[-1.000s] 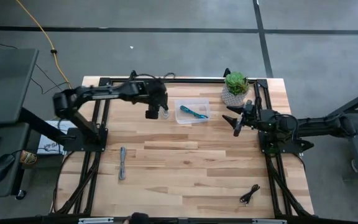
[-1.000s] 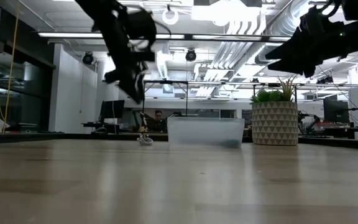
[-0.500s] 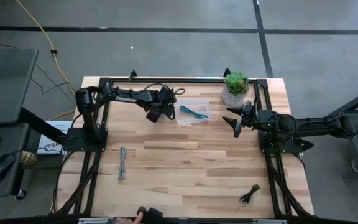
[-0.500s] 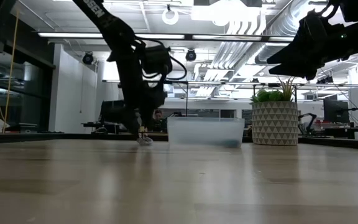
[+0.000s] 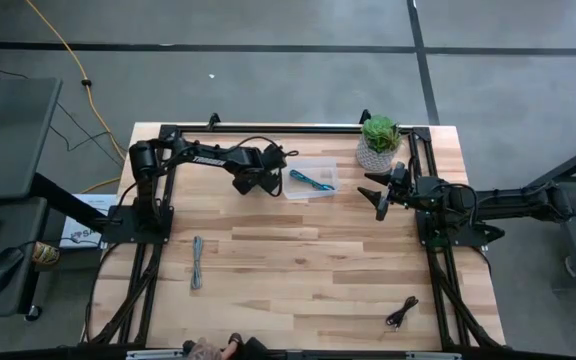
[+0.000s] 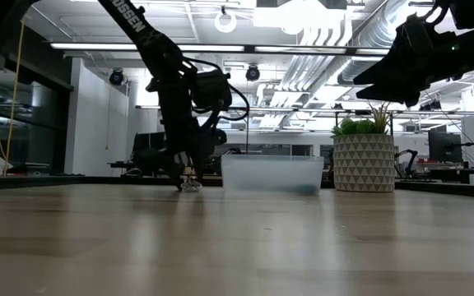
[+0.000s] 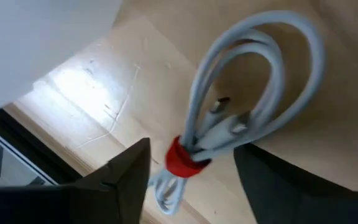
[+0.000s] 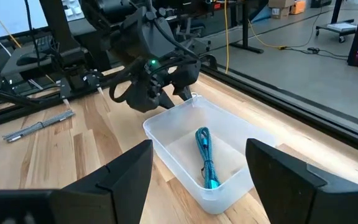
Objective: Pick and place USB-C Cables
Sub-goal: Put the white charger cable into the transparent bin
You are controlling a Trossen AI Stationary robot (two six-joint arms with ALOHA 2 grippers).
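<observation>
Taking the clear plastic bin point(image 5: 311, 179) as landmark, the black cable point(image 5: 401, 313) lies nearest the front edge of the wooden counter point(image 5: 298, 270), well apart from the bin and toward the right arm's side. The grey cable point(image 5: 197, 263) lies stretched out on the counter, also well in front of the bin but off toward the left arm's side.

Farther back, level with the bin, the right tool point(image 5: 381, 197) hangs above the counter on the bin's right side, near it but apart from it. Its two dark fingers point(image 8: 128, 167) stand wide apart in the right wrist view and hold nothing.

In the bin a bright blue cable point(image 8: 206, 154) lies on the floor of the tray.

Just beside the bin's left wall, the left tool point(image 5: 251, 185) is down at the counter. Its fingers point(image 7: 126, 177) are spread, one on either side of the white cable point(image 7: 241, 121), a looped bundle bound with a red band point(image 7: 183, 157) and lying on the wood. The fingers do not clamp it; a gap shows on both sides of the band. In the low view this bundle point(image 6: 191, 186) sits on the counter right under the tool, close to the bin's left end.

Behind the bin's right corner, a potted plant point(image 5: 378, 141) stands at the counter's far edge.
</observation>
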